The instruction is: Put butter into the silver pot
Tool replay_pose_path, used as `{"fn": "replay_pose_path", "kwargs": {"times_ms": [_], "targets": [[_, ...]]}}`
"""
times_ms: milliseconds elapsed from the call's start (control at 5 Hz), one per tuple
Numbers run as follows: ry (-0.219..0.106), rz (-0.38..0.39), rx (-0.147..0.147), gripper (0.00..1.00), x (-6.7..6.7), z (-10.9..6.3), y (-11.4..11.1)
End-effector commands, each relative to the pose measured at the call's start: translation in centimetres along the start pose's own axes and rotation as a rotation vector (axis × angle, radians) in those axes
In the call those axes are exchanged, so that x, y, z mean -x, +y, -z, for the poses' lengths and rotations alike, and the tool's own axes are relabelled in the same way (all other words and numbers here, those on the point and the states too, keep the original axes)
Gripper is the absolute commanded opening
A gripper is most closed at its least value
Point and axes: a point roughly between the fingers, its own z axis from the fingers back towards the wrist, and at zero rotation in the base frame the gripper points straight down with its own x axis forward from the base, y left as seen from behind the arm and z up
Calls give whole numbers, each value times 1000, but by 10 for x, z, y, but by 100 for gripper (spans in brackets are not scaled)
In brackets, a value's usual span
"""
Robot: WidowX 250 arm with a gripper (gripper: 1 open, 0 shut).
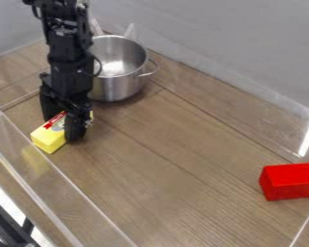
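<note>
One raised camera, looking down at a slant across the desk (183,159).
The single view sits above the desk and faces the pale wall (222,43) behind it, far enough back to take in the silver pot (120,69) at upper left and the red block (290,181) at lower right, with the arm (67,43) entering from the top left; no second view shares the scene.

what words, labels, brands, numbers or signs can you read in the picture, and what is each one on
No text can be read as it stands.
Butter: a red-and-white label on top, too small and partly hidden behind the fingers; no word can be made out.
Silver pot: no lettering visible.
Red block: no lettering visible.
</note>
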Motion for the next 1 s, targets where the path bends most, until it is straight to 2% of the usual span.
{"fn": "replay_pose_path", "kwargs": {"times_ms": [0, 600, 800], "targets": [[40, 44, 17, 0, 10, 9, -10], [38, -25, 32, 0, 16, 0, -46], [36, 3, 29, 0, 15, 4, -47]]}}
